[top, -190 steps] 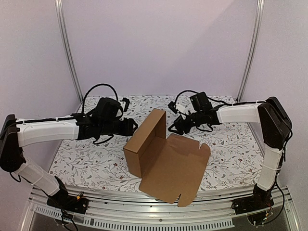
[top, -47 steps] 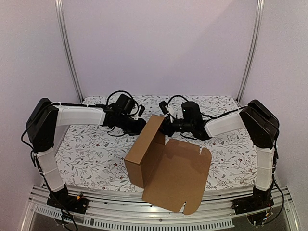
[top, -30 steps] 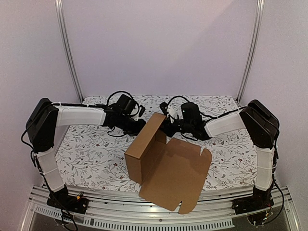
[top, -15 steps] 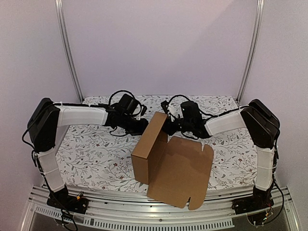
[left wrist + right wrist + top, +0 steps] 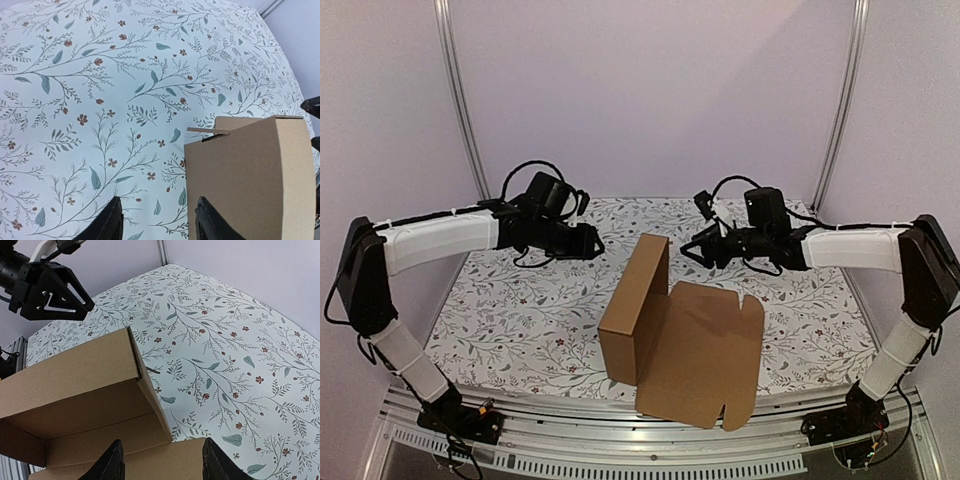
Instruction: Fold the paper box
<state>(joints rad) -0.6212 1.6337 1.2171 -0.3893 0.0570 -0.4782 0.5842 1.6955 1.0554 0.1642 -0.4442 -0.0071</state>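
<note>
Top view, count: one paper box (image 5: 665, 330), two arms (left arm (image 5: 440, 238), right arm (image 5: 855, 245)) with one end effector each, all over one flower-print desk (image 5: 500, 320).
Top view, box spot: near-middle of the desk, between the two end effectors and closer to the arm bases than they are.
Top view, box shape: half done. One tall panel stands upright on its left side. A wide flat panel lies to the right, its near corner reaching over the desk's near edge.
Top view, markings: plain brown cardboard on every face that shows.
Top view, left end effector (image 5: 592, 243): up in the air left of the box's top edge, apart from it.
Top view, right end effector (image 5: 688, 252): right of that same top edge, near it but not touching.
Left wrist view, fingers (image 5: 112, 222): two black ones, spread apart with just desk print between them, so nothing gripped.
Left wrist view, box: fills the lower right, plain brown. The right-hand finger sits in front of its left edge in this view. One thin flap edge pokes out at its top left corner.
Right wrist view, fingers (image 5: 114, 462): two again, spread wide, holding nothing. Cardboard lies beyond them.
Right wrist view, box: looking into the open side, upright panel on top, inner walls below, all plain brown.
Right wrist view, other side: the left end effector shows top left, jaws spread too.
</note>
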